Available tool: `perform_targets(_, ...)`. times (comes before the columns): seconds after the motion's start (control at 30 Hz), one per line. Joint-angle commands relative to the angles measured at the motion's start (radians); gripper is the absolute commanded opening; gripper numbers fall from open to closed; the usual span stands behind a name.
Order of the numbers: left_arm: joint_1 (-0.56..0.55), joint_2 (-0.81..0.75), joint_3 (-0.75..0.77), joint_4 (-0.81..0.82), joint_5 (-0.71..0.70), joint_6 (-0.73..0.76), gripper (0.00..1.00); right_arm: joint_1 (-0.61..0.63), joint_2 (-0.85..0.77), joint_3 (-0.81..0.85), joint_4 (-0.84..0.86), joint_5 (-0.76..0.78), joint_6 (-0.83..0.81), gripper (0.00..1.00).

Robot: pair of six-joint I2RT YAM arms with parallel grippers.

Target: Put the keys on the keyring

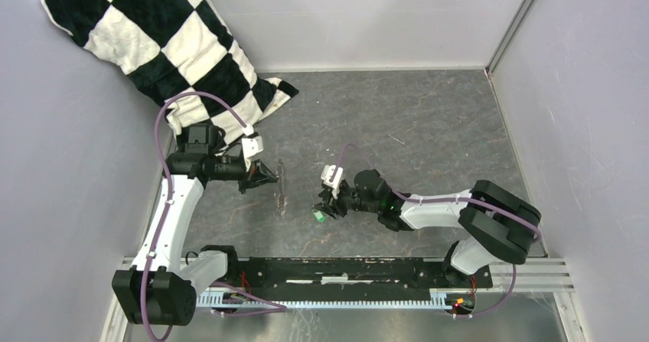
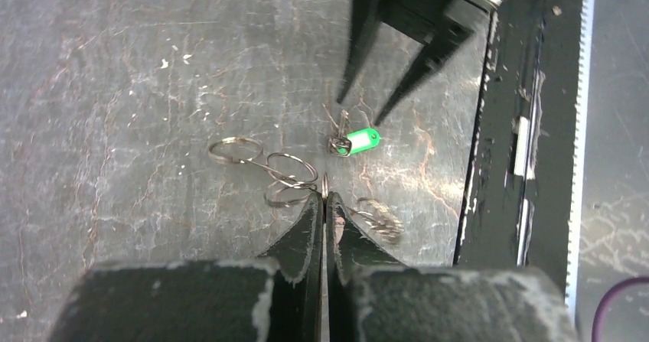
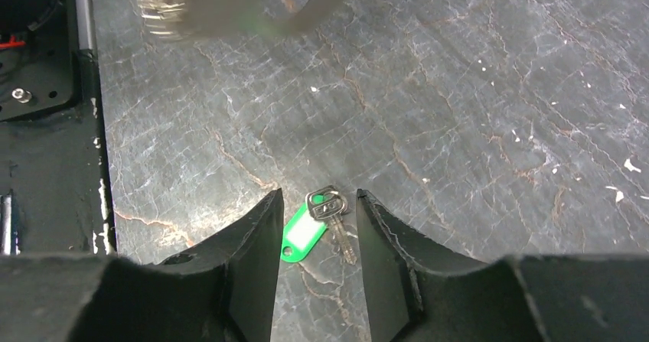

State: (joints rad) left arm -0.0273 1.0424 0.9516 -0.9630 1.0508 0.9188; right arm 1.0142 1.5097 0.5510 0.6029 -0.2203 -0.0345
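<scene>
We see the right pincer (image 3: 317, 195) low over the grey, marbled worktop (image 3: 474, 89), its two black jaws standing moderately apart with nothing gripped. Between those jaws, lying flat on the worktop, is the key (image 3: 329, 204), a small dark metal piece joined to a bright green plastic tag (image 3: 300, 233). The tag sits close to the jaw on the left of the wrist view, and the blade points back toward the wrist. Ahead of this pincer, blurred at the top of its view, we make out the keyring held by the left pincer (image 2: 324, 204). Its jaws are pressed together on the rim of the keyring (image 2: 324, 181), a large thin silvery-grey metal loop that its own camera sees edge-on, standing upright just past the fingertips. Several small silvery split rings (image 2: 291, 169) hang along that loop on both sides of the jaws. The key lies a little beyond the loop, apart from it. Far behind the left pincer, a black-and-white chequered pillow (image 1: 168, 43) leans in the corner.
</scene>
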Motion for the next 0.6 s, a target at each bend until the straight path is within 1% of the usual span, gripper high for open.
perform_targets(0.0, 0.002, -0.003, 0.033, -0.16, 0.089, 0.298, 0.02, -0.059, 0.052, 0.019, 0.142, -0.255, 0.017, 0.45)
perform_targets(0.07, 0.001, 0.005, 0.029, -0.17, 0.086, 0.316, 0.02, -0.062, 0.077, 0.014, 0.162, -0.285, 0.017, 0.45)
perform_targets(0.13, 0.001, 0.012, 0.03, -0.214, 0.094, 0.392, 0.02, -0.063, 0.11, 0.014, 0.179, -0.294, 0.031, 0.44)
perform_targets(0.17, 0.001, 0.014, 0.031, -0.255, 0.107, 0.455, 0.02, -0.064, 0.127, 0.016, 0.179, -0.296, 0.033, 0.44)
perform_targets(0.2, 0.001, 0.016, 0.033, -0.338, 0.122, 0.545, 0.02, -0.065, 0.135, 0.01, 0.188, -0.296, 0.033, 0.43)
perform_targets(0.27, 0.001, 0.018, 0.031, -0.484, 0.146, 0.766, 0.02, -0.065, 0.146, -0.011, 0.229, -0.287, 0.063, 0.43)
perform_targets(0.4, -0.008, -0.003, 0.03, -0.502, 0.179, 0.805, 0.02, -0.071, 0.131, -0.035, 0.266, -0.257, 0.075, 0.41)
perform_targets(0.57, -0.038, -0.035, 0.049, -0.503, 0.222, 0.879, 0.02, -0.071, -0.004, -0.039, 0.24, -0.242, 0.078, 0.5)
